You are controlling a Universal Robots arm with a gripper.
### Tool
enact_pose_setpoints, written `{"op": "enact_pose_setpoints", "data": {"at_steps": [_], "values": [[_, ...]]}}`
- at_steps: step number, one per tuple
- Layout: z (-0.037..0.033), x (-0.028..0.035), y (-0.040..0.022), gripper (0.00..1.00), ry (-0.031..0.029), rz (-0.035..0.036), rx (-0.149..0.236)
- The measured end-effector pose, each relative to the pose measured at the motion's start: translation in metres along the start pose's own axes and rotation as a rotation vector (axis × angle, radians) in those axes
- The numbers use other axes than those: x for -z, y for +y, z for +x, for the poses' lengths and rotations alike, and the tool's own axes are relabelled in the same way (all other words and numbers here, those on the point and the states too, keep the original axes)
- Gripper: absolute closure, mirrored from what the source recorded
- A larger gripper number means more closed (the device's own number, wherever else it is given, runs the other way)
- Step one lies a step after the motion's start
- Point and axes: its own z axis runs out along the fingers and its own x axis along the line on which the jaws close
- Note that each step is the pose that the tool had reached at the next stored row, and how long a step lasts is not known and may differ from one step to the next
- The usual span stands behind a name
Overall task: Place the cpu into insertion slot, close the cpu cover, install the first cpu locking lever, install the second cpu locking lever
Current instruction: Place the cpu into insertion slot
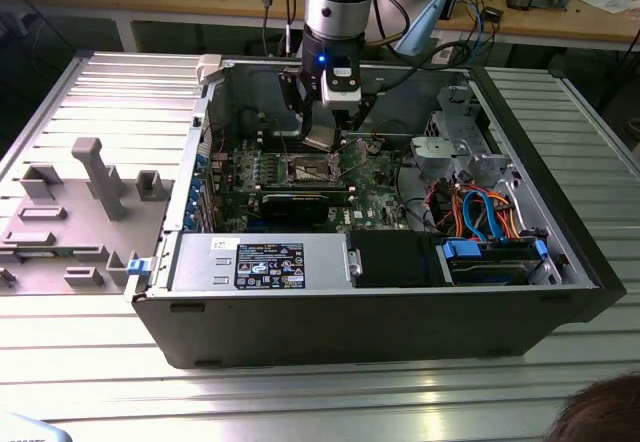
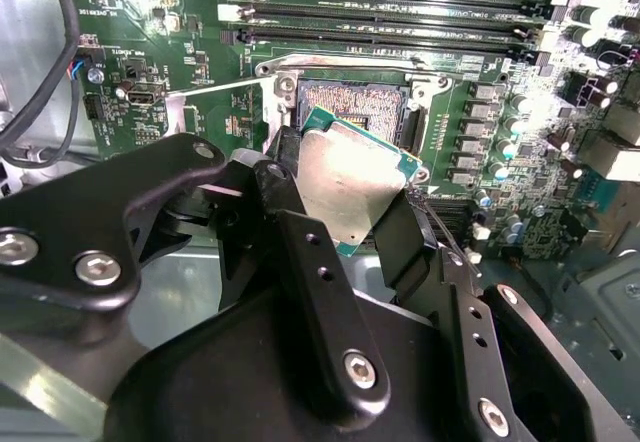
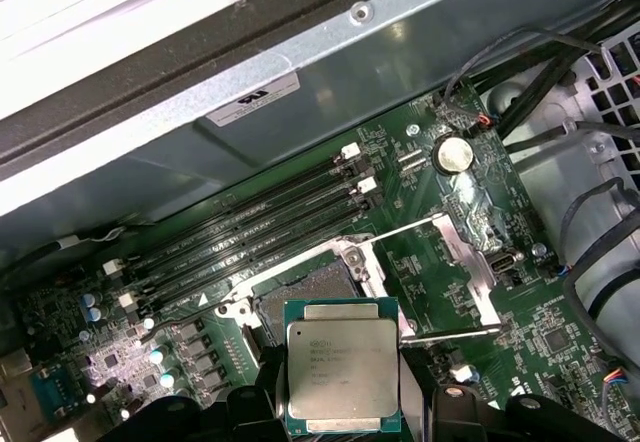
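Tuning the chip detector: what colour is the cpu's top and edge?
The cpu: dull silver top, green edge; best in first wrist view.

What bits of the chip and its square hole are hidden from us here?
1. The cpu's underside: faces away in both wrist views.
2. Part of the insertion slot: covered by the cpu in the second wrist view.
3. Where the tool touches the cpu: too small to tell in the exterior view.
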Motion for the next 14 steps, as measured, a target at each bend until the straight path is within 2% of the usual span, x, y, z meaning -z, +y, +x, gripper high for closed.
{"op": "enact_pose_setpoints", "data": {"at_steps": [14], "values": [[0.0, -0.0003, 0.0, 0.46, -0.0003, -0.0006, -0.028]]}}
